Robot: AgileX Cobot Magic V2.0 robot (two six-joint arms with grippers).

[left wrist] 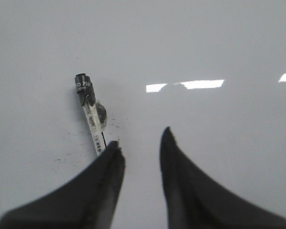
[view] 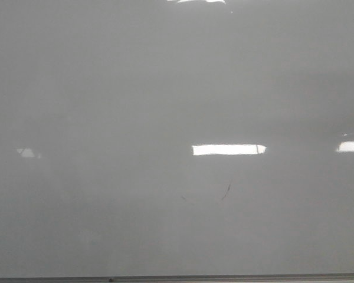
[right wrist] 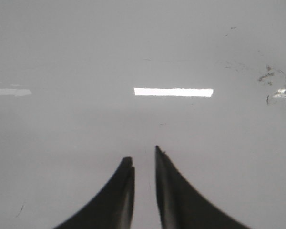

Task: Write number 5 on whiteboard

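Observation:
The whiteboard [view: 165, 88] is a glossy pale grey surface that fills the front view, with bright light reflections on it. No number 5 shows on it in any view. A white marker with a black cap [left wrist: 90, 112] lies flat on the whiteboard [left wrist: 219, 43]. My left gripper [left wrist: 140, 138] is open and empty, and its left fingertip is just beside the marker's lower end. My right gripper [right wrist: 143, 153] is empty over bare whiteboard [right wrist: 133, 47], its jaws a narrow gap apart. Neither gripper shows in the front view.
A thin metal edge strip [view: 224, 277] runs along the board's near edge. A tiny dark scuff [view: 226, 191] sits below the middle reflection. Faint smudges [right wrist: 271, 76] mark the board in the right wrist view, and small specks [left wrist: 66, 157] lie near the marker.

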